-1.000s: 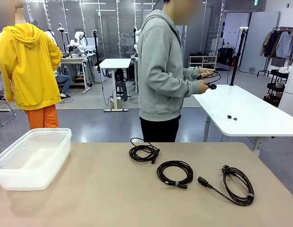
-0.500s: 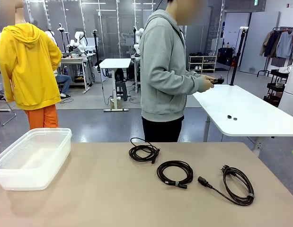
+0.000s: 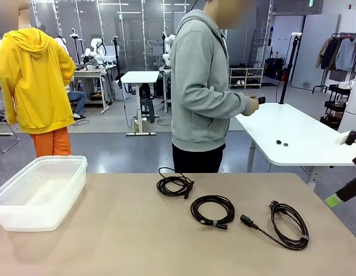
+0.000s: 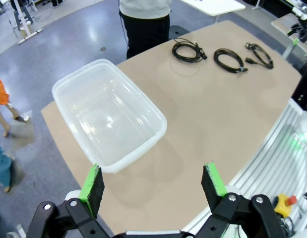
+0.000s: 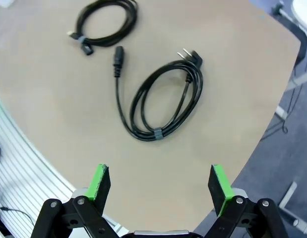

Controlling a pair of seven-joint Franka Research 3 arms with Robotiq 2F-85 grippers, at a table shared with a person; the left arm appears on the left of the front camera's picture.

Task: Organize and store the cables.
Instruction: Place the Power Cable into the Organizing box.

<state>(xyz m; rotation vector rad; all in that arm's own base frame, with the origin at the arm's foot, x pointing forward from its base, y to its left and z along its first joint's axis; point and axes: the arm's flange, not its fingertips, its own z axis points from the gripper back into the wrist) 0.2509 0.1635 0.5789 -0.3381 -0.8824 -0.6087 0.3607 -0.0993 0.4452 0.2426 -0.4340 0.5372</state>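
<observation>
Grey floor noted. White table taken as landmark: small desk set well left of it, clothes rack behind it, glass partitions far beyond, leftward.

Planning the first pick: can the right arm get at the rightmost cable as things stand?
Probably yes. The right hand hangs open above that cable, which lies flat on bare table, with nothing between them.

Black cables; translucent white bin; tan table; person's grey hoodie; green pads, left end effector.
</observation>
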